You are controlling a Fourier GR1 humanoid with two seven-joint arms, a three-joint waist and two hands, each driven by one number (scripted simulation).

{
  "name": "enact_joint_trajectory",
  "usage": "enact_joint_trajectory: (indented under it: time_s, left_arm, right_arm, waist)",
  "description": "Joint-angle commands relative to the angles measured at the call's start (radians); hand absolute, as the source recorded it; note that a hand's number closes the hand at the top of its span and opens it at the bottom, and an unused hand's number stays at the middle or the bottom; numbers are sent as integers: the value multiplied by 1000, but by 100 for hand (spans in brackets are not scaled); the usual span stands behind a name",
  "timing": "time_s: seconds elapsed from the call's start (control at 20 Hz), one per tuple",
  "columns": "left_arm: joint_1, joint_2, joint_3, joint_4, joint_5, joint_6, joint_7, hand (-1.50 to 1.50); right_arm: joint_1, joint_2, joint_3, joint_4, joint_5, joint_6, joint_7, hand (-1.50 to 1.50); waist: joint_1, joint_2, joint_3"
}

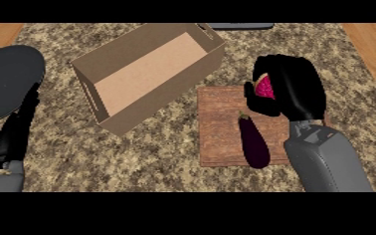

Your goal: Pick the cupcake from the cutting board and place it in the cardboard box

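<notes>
While the right hand (294,87) hovers over the cutting board (220,129), its curled fingers (258,97) clasp the pink cupcake (265,88)

The right robot hand (290,87) hides most of the pink cupcake (265,88).

I see a speckled brown granite counter (169,154). Directly on it: open cardboard box (147,74) at upper left, wooden cutting board (220,129) just right of it, box corner near the board's top-left. Dark flat object (238,26) at far edge.
</notes>
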Motion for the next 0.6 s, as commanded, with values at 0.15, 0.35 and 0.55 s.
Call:
enact_joint_trajectory:
  time_s: [0.15,0.35,0.55]
  left_arm:
    - [4,-13,-5,-56,-15,-2,24,0]
    - [-6,-21,-3,-25,-13,-10,9,0]
    - [-75,-3,10,57,-13,-25,-14,0]
  right_arm:
    - [-150,66,25,-95,-14,96,33,150]
    - [-271,152,57,32,-85,26,128,150]
    - [-413,154,7,211,-203,-88,154,150]
  waist:
    - [16,5,1]
    - [25,7,1]
    - [31,11,1]
